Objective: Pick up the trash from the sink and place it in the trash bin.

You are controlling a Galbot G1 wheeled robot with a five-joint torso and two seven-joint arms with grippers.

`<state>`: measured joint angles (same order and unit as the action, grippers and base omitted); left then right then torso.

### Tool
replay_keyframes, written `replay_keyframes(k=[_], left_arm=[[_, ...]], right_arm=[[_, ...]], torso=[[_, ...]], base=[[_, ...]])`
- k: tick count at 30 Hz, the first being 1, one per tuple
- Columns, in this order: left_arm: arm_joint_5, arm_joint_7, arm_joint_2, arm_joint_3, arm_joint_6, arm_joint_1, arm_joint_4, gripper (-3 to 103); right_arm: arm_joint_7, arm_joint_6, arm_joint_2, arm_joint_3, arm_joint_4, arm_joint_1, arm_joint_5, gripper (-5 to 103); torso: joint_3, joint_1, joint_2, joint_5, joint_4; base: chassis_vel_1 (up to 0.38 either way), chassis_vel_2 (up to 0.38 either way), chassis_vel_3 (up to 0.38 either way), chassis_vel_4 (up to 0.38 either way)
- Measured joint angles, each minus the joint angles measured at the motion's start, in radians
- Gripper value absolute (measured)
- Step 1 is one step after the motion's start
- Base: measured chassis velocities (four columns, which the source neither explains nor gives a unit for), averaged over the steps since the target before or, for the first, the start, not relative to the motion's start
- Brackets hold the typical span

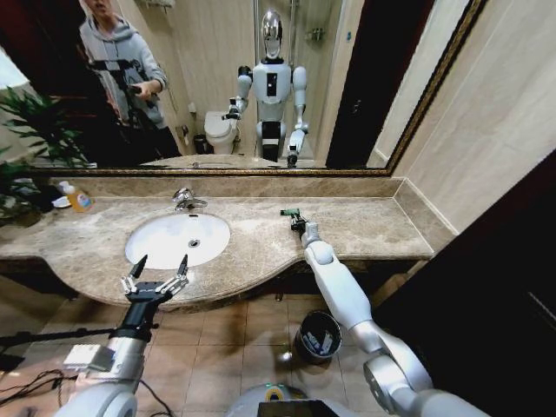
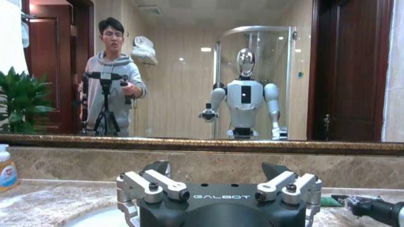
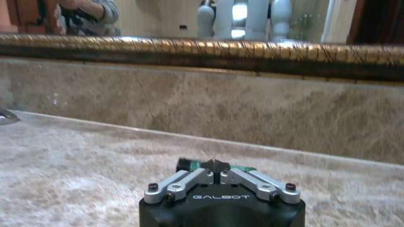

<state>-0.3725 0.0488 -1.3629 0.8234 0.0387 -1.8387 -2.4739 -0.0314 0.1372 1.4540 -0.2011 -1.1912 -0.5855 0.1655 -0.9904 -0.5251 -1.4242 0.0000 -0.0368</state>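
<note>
Left pincer [image 1: 156, 271] held high, fingers spread wide; right arm extended forward, right pincer [image 1: 294, 217] fingers pressed together.

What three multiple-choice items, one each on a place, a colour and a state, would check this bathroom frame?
1. Where is the small round black trash bin?
A. on the beige marble countertop
B. on the tiled floor below the countertop
C. inside the basin

2. What colour is the small item at the right gripper?
A. dark green
B. orange
C. red

3. How does the left gripper stand?
A. shut on a tube
B. shut and empty
C. open, before the white oval sink

Answers: 1 B, the head view shows it on the floor beside the right arm. 2 A, green shows at the fingertips in the right wrist view. 3 C, its fingers are spread with nothing between them.
</note>
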Motion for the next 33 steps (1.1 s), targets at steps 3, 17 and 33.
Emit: replay_keyframes(k=[3,17,33], left_arm=[[0.0,0.0,0.0,0.0,0.0,0.0,0.0,100],[0.0,0.0,0.0,0.0,0.0,0.0,0.0,100],[0.0,0.0,0.0,0.0,0.0,0.0,0.0,100]], right_arm=[[0.003,-0.004,-0.004,0.003,-0.011,-0.003,-0.006,2],[0.16,0.004,-0.067,0.067,0.069,0.093,-0.019,56],[0.269,0.02,-0.07,0.149,0.232,0.236,-0.059,100]], torso=[[0.0,0.0,0.0,0.0,0.0],[0.0,0.0,0.0,0.0,0.0],[0.0,0.0,0.0,0.0,0.0]], base=[[0.0,0.0,0.0,0.0],[0.0,0.0,0.0,0.0],[0.0,0.0,0.0,0.0]])
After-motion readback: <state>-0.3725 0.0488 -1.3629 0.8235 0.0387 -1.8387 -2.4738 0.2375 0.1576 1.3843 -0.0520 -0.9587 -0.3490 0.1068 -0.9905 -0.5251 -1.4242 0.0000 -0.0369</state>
